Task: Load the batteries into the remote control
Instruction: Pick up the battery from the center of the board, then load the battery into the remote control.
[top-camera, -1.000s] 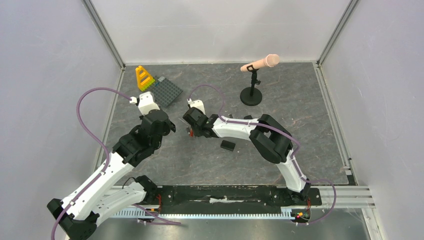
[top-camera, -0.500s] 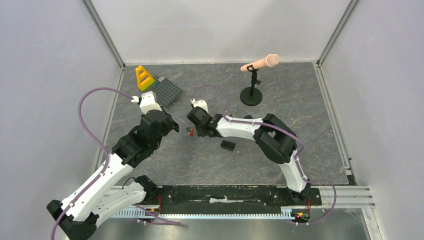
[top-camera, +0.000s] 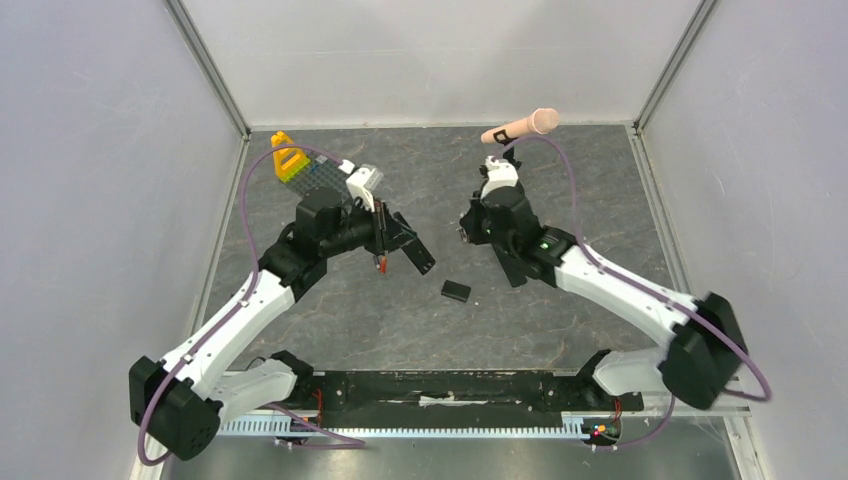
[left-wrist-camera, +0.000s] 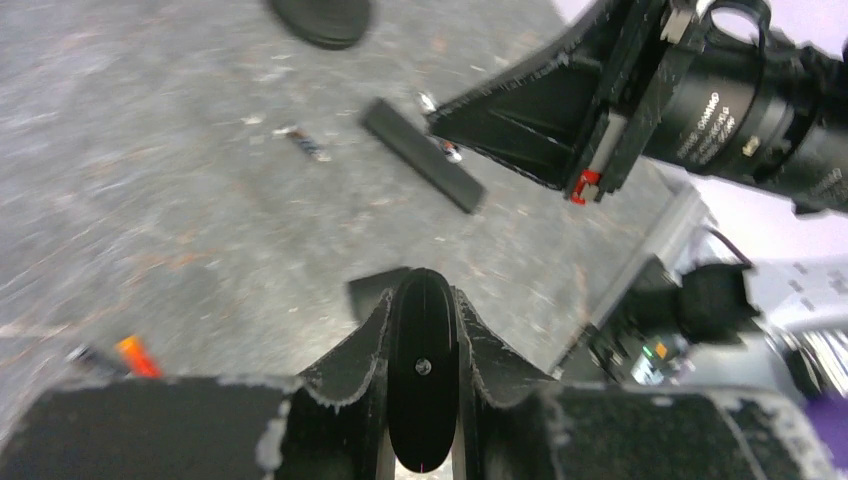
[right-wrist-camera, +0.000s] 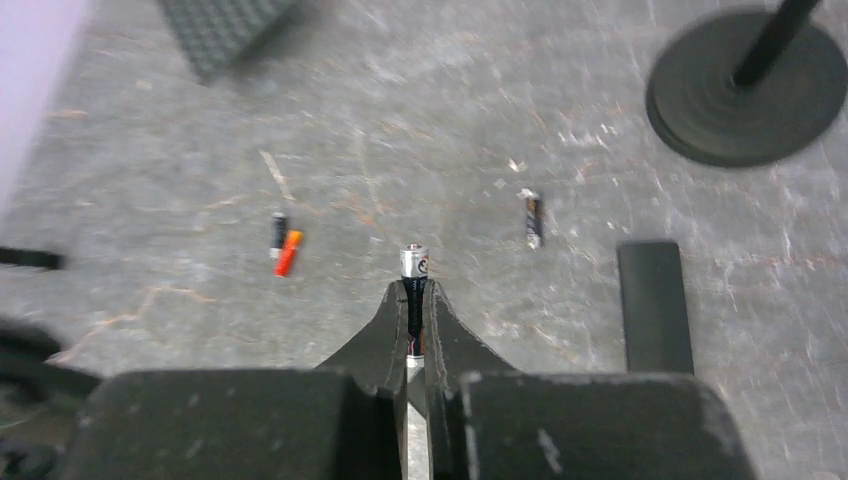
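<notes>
My left gripper (left-wrist-camera: 422, 300) is shut on the slim black remote control (left-wrist-camera: 422, 400), seen end-on between its fingers. From above, the remote control (top-camera: 412, 248) sticks out of the left gripper (top-camera: 385, 222) toward the table's middle. My right gripper (right-wrist-camera: 414, 290) is shut on a dark battery (right-wrist-camera: 414, 264) whose silver tip pokes past the fingertips. It hovers right of the remote, the right gripper (top-camera: 468, 232) above the table. A red-orange battery (right-wrist-camera: 287, 252) lies beside a dark one (right-wrist-camera: 278, 233). Another dark battery (right-wrist-camera: 533, 220) lies alone. A small black cover (top-camera: 456, 291) lies near the remote's tip.
A second black bar (right-wrist-camera: 655, 305) lies flat on the table, partly hidden under my right arm from above. The microphone stand's round base (right-wrist-camera: 745, 90) stands behind it, its pink microphone (top-camera: 520, 127) up top. A grey studded plate (top-camera: 322, 180) and a yellow toy (top-camera: 288, 157) sit back left.
My right gripper closed on a battery next to the red-orange one, then swung right and back. My left arm swung right, so the remote now points over the middle.
</notes>
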